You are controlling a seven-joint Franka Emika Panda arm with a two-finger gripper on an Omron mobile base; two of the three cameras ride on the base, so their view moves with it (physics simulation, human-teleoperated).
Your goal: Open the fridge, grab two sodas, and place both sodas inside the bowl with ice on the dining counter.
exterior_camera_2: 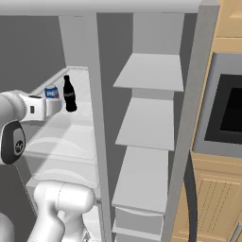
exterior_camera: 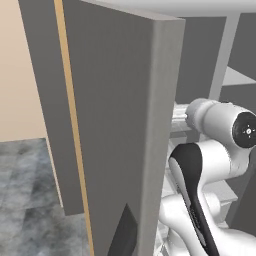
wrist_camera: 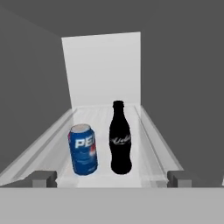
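Fridge [exterior_camera_2: 142, 28] open; reaching in for the first soda. End effector [wrist_camera: 111, 179] spread wide, empty, short of the shelf's [wrist_camera: 105, 113] front edge. Blue can [wrist_camera: 82, 149] upright near that edge, left of a black bottle [wrist_camera: 120, 139], just beside it, apart. Next: advance leftward to straddle the can, then close.
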